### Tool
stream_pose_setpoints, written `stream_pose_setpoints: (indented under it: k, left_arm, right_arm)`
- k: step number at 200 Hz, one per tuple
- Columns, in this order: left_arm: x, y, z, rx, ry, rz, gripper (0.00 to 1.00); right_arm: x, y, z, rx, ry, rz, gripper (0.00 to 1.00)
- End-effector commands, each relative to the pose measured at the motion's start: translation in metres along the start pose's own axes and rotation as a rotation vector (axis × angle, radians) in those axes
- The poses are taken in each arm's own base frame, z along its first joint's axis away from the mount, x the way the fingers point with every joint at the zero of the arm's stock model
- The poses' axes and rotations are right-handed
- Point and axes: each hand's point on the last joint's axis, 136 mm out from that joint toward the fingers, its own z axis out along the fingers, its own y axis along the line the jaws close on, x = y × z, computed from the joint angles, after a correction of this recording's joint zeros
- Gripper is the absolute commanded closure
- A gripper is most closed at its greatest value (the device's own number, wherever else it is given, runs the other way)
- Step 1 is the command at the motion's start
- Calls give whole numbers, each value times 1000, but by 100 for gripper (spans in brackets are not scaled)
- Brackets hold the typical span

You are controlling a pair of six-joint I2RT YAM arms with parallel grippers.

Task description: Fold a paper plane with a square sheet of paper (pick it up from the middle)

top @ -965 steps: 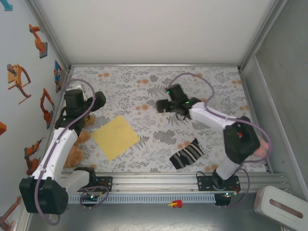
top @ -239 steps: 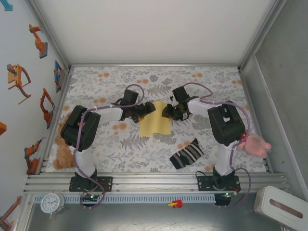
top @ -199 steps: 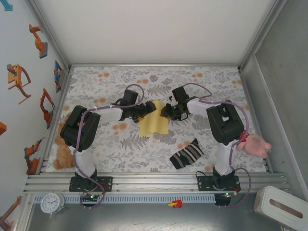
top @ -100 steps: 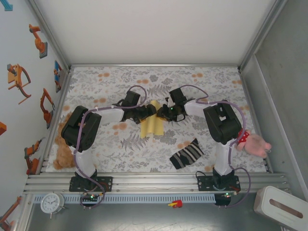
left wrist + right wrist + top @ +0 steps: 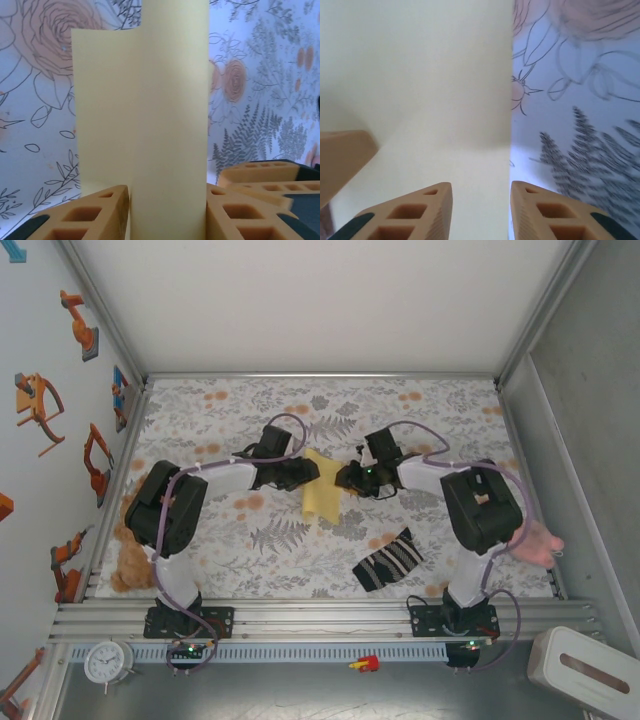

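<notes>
- Left tool (image 5: 310, 473) reaches in from the left and meets the upper left part of the paper (image 5: 322, 495). The paper lies bent into a narrow strip on the floral surface (image 5: 230, 410).
- Right tool (image 5: 346, 478) faces it from the other side, at the strip's right edge. The two tools are near each other, with the paper between them.
- From above, the black tool bodies cover the fingers, so the jaw stance cannot be read there. That view does give the strip's outline and its place between the tools.
- On the left wrist camera the orange fingers (image 5: 95, 215) stand apart. A paper flap fills the whole gap and runs straight ahead past the top of the frame. A second layer shows just left of the flap, with a square far edge. I cannot tell whether the pads press on the flap.
- On the right wrist camera the fingers (image 5: 555, 217) are also apart, with a narrower gap. Paper covers the gap and everything to its left. Its straight edge runs ahead from just inside the right-hand finger, with bare surface beyond it.
- An orange block (image 5: 342, 160) juts in over the paper at that frame's left edge.
- A sock (image 5: 388, 560) lies nearer the arm bases than the right tool, well apart from the paper.
</notes>
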Motion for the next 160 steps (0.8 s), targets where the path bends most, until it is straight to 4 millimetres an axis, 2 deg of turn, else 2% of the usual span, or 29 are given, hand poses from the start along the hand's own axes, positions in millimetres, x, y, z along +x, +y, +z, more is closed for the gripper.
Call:
stream_pose_setpoints:
  k: [1,15,63,104,137,160]
  left_arm:
    - [-18,-36,-33,100,-56,82,62]
    - [-23,-48,-47,148,-73,90,64]
    - [-46,-87,-100,389,-132,25,65]
    - [-54,-119,-129,558,-129,2,65]
    - [-55,-131,-135,623,-106,-15,65]
    - [-55,-138,-136,665,-87,-17,66]
  right_arm:
    - [-28,32,-37,-119,-125,-47,57]
    - [-32,42,-49,-189,-138,-52,49]
    - [-43,86,-83,-450,-176,-76,30]
    - [-46,115,-96,-567,-154,-105,27]
    - [-44,137,-107,-648,-109,-149,27]
    - [-44,144,-112,-669,-95,-170,27]
